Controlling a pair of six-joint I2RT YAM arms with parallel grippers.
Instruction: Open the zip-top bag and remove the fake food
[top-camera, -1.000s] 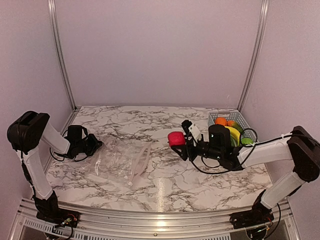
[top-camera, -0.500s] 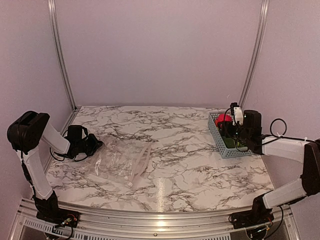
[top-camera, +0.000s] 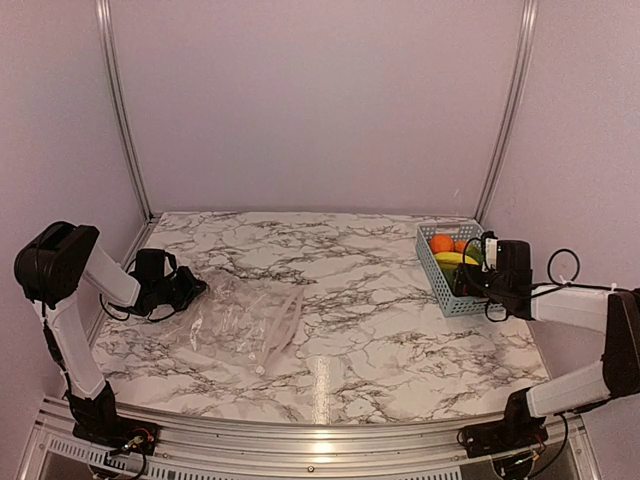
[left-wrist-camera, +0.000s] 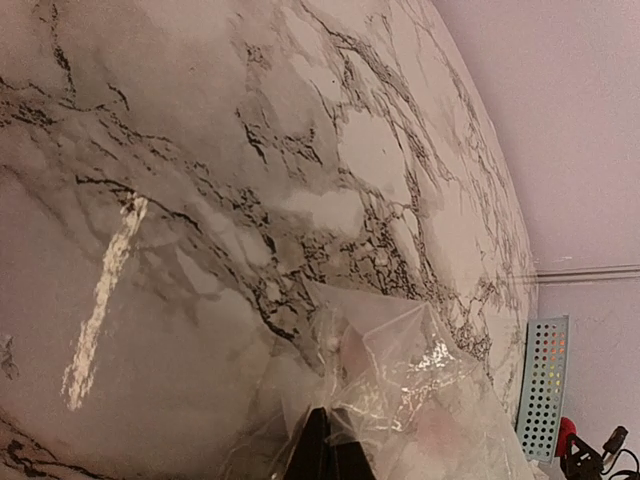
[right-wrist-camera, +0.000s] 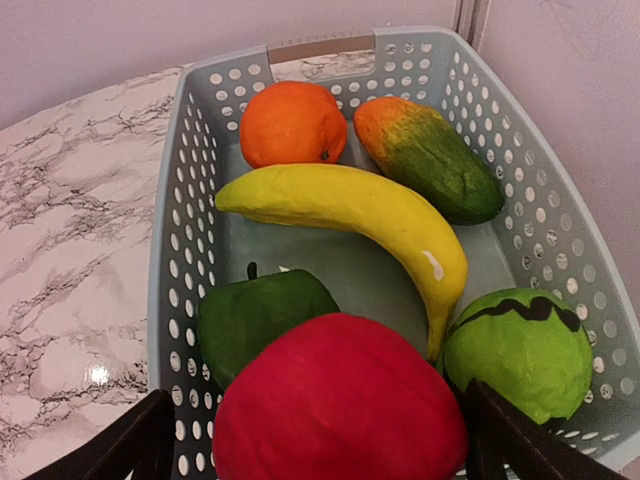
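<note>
Landmark: blue basket (top-camera: 441, 287), sitting at the far-right corner of the bench (top-camera: 330, 250).

Right fingers (top-camera: 475, 272): over the basket's near end, pointing into it. In the wrist view they're spread wide, one on either side of the red piece (right-wrist-camera: 340, 400). There's a clear gap on one side. The other finger runs close to the piece and I can't tell if it's touching. They look open, not gripping.

Fake food, all of what's visible is in the basket:
- The red piece is on top at the basket's near end. It rests against a dark green piece (right-wrist-camera: 262, 318), with a light green ball (right-wrist-camera: 520, 352) with a dark stripe beside it.
- The banana (right-wrist-camera: 350, 208) lies diagonally across the basket's middle.
- The orange (right-wrist-camera: 292, 122) and an orange-and-green piece (right-wrist-camera: 432, 155) sit side by side at the basket's far end, just behind the banana.

Bag (top-camera: 245, 318): lies flat and crinkled on the bench, well left of the basket and not touching it. A strip-like band shows along the bag edge nearer the basket.

Left fingers (left-wrist-camera: 325, 452): closed, tips together, at the bag edge farthest from the basket. The plastic comes right up to the tips, and I can't tell whether any of it is pinched between them.
</note>
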